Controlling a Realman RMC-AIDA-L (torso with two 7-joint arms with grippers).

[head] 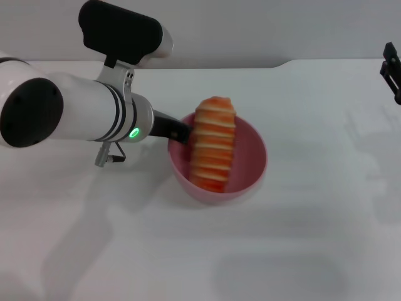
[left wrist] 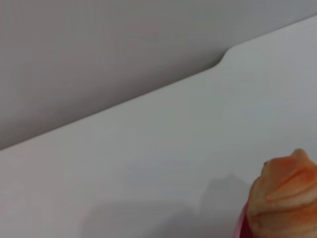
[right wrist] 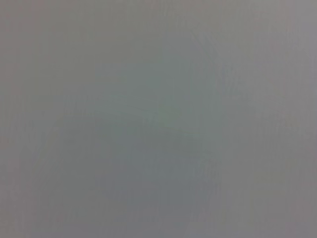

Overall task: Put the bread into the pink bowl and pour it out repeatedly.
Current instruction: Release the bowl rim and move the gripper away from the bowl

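Observation:
The pink bowl [head: 250,164] is held up above the white table [head: 301,251] at the middle. The bread [head: 213,143], with orange and cream stripes, lies inside it and leans over the far rim. My left gripper [head: 179,131] is at the bowl's left rim, its black fingers [head: 172,127] shut on that rim. In the left wrist view the bread's end [left wrist: 285,196] and a sliver of the pink rim [left wrist: 241,225] show at the corner. My right gripper [head: 392,70] is parked at the far right edge, well away from the bowl.
The table's back edge with a step [head: 288,63] runs behind the bowl, against a grey wall. The right wrist view shows only a plain grey surface.

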